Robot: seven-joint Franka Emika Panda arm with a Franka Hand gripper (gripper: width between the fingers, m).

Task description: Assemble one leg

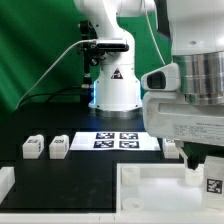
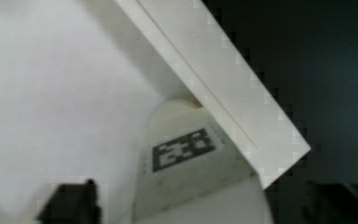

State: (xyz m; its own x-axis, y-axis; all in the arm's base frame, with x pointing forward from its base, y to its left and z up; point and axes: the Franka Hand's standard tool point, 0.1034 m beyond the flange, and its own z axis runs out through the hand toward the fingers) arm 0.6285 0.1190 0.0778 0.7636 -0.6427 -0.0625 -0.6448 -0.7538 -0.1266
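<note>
One leg (image 2: 185, 150), a small white block with a black-and-white tag, stands upright in a corner of the large white panel (image 2: 51, 90). My gripper (image 2: 202, 205) is open and straddles the leg. Both dark fingers stand clear of it, one on each side. In the exterior view the gripper (image 1: 200, 165) hangs low at the right over the panel (image 1: 150, 185), with the tagged leg (image 1: 213, 183) just below it. Two more legs (image 1: 32, 147) (image 1: 58, 146) lie on the black table at the left.
The marker board (image 1: 118, 140) lies behind the panel in the middle of the table. The robot's white base (image 1: 115, 90) stands behind it, before a green backdrop. A white part (image 1: 5, 182) shows at the exterior view's far left edge.
</note>
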